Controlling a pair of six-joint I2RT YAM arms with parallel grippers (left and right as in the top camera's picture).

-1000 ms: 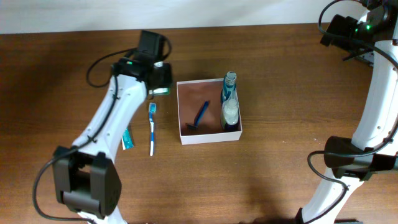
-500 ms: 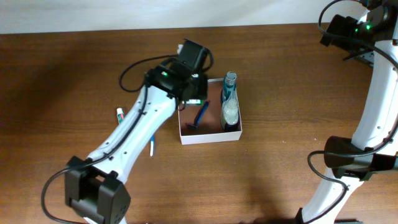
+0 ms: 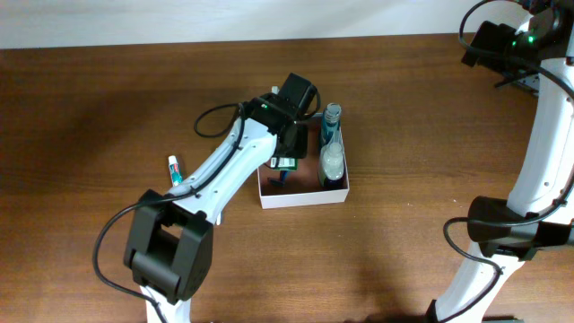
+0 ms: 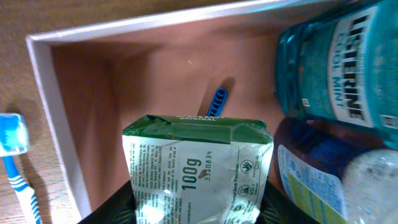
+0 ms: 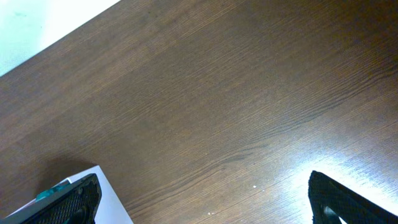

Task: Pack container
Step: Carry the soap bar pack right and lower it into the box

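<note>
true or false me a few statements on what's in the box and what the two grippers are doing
1. The left gripper holds a green and white packet above the container. True.
2. The container is empty. False: a blue razor, a Listerine bottle and another bottle are inside.
3. The right gripper is shut on a bottle. False: it is open, over bare table.
4. A blue toothbrush lies outside the container. True.

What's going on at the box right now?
The left gripper holds a green packet over the container, not yet released. A mouthwash bottle, a second bottle and a razor are already inside. A toothbrush and a toothpaste tube lie on the table outside it. The right gripper hangs open, holding nothing.
</note>
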